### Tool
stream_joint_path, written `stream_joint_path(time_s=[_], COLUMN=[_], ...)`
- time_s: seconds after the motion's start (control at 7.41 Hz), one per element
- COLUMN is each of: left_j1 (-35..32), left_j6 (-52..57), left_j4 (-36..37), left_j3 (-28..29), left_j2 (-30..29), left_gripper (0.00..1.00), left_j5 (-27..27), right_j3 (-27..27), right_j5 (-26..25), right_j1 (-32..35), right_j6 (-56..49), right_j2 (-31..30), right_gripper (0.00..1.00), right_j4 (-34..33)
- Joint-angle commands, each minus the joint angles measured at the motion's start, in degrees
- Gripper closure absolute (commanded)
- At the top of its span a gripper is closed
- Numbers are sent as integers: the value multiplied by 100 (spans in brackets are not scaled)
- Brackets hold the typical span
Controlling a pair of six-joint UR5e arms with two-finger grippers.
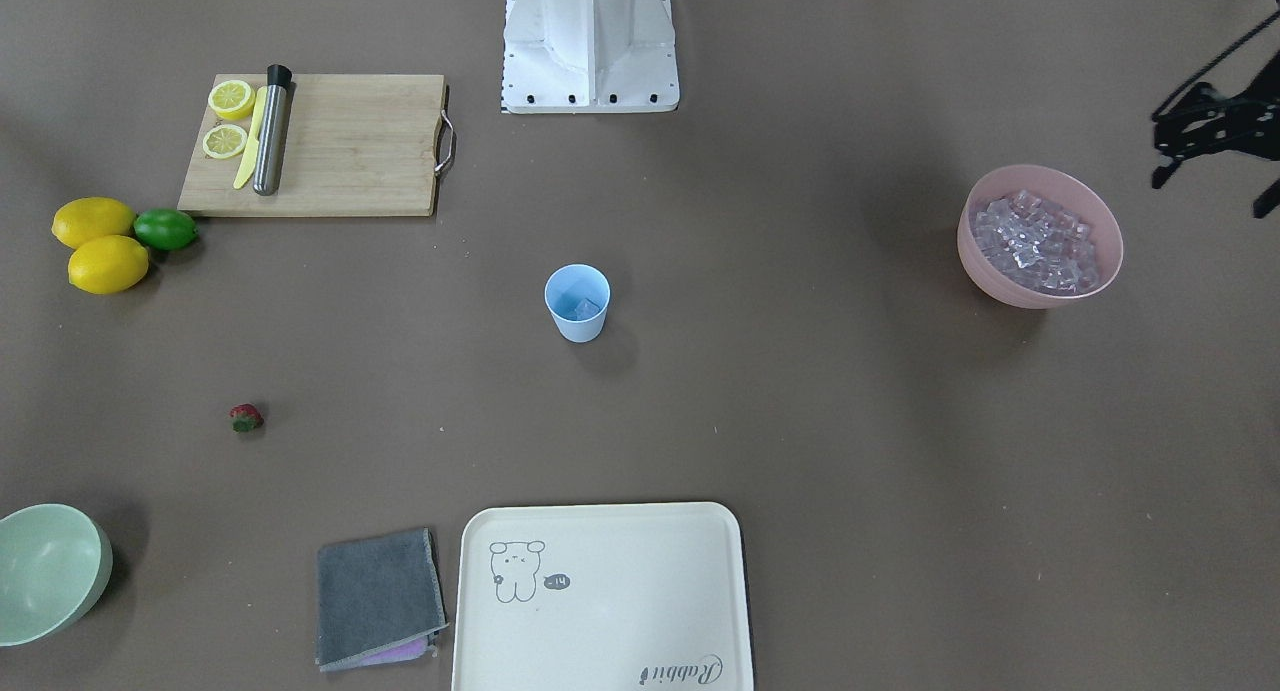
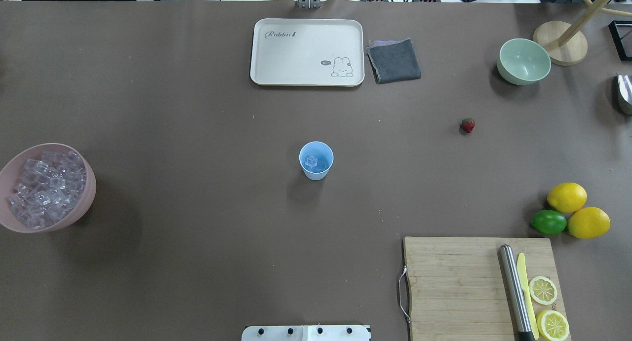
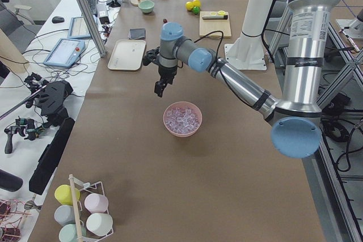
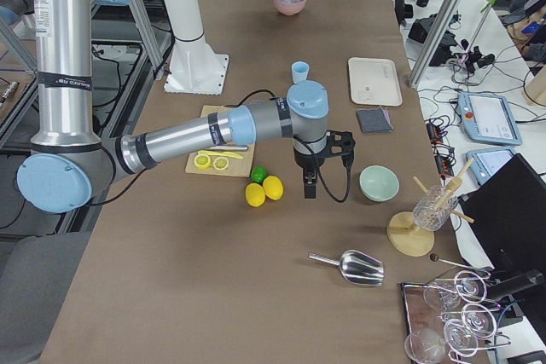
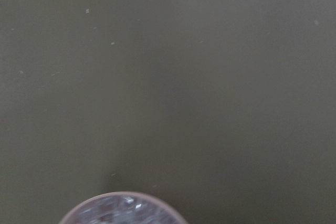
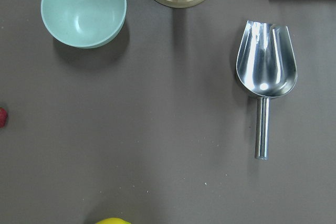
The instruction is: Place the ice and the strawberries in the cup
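I can only see the jaws of the right gripper (image 4: 309,183) from the side, small and dark. They are apart. The jaws of the left gripper (image 3: 161,87) are apart too.

The cup (image 2: 316,174) stands in the middle of the table. One cube of ice (image 2: 311,161) lies inside it. More ice sits in the pink bowl (image 2: 90,198), well away from the cup on the robot's left. The left gripper hangs in the air near that bowl.

The strawberry (image 2: 467,126) lies on the bare table, well away from the cup on the robot's right. It is a bit farther from the robot than the cup is, and nothing touches it.

The right gripper hangs even farther out from the cup on that side, near the green bowl (image 6: 84,9), the lemons (image 2: 567,197) and the scoop (image 6: 266,66). Its own camera sees the strawberry only at its left edge. So I think the gripper has to go back toward the cup to get over the strawberry. The right arm is much nearer to it, so I think this is its job.

The strawberry lies on its side. Its long way runs from the robot's side to the far side, a little slanted. The green cap seems to point away from the robot, but it is too small to be sure. I think the jaws should close across its short way, one on the cup side and one on the other side.
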Motion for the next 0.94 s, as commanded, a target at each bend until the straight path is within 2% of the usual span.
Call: stream_joint_path(time_s=[0.0,0.13,0.54,0.67,0.81], left_j1=[-781,-809,-809,-809,-818], left_j6=[1070,1071,1071,1071,1071], left_j4=[37,-6,-24,-24,-24], left_j3=[889,893,867,875,867], left_j2=[272,386,528,537,563], left_gripper=[0,0,0,0,0], left_j5=[-568,-659,-695,-695,-695], right_j3=[12,-22,-259,-608,-1299], right_j5=[-28,-177,-1097,-1458,-1661], right_j1=[-279,-673,-2271,-2711,-3081], right_j6=[398,1046,2954,3630,4072], right_j2=[351,710,1625,1724,1768], right_gripper=[0,0,0,1,1], right_j4=[0,0,61,784,1922])
